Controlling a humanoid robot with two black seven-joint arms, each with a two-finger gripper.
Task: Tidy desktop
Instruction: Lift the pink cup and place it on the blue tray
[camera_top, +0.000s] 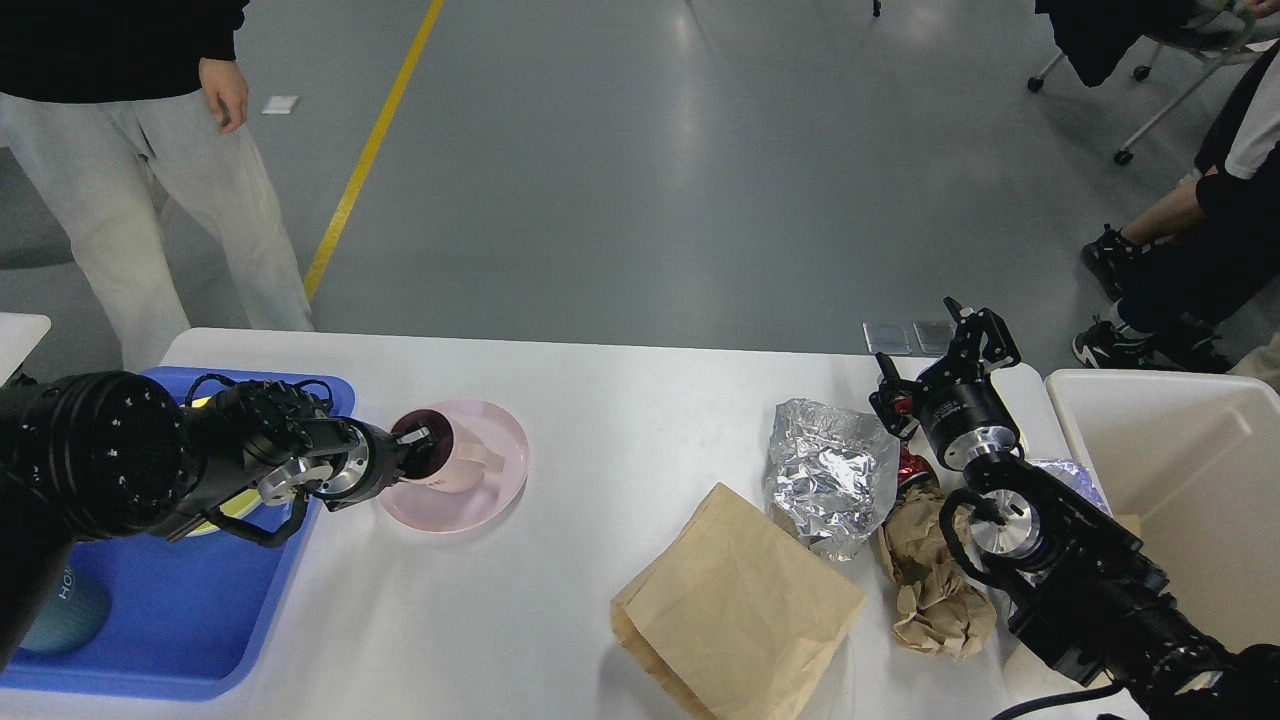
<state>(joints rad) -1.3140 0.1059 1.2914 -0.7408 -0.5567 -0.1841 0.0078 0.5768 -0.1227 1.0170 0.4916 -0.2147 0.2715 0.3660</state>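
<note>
Two fingers of the left gripper (418, 443) pinch the tilted pink mug's (445, 460) rim above its saucer (495, 480) on the desktop (600, 400), likely bound for the blue tray (200, 610) to the left of it; right gripper (950, 345) gapes idle.

The left arm enters from the left edge, its thick black forearm lying nearly level above the blue tray (200, 640), narrowing through a silver-ringed wrist with looped cables. The left gripper (418, 441) points right, past the tray's right wall, and its fingers are clamped on the rim of a tilted pink cup (450, 462), one finger inside the dark mouth. The right arm comes up from the lower right corner, well to the right of the tray, with silver joint discs facing the camera. The right gripper (940, 345) is raised at the arm's far end, fingers spread apart and holding nothing.
</note>
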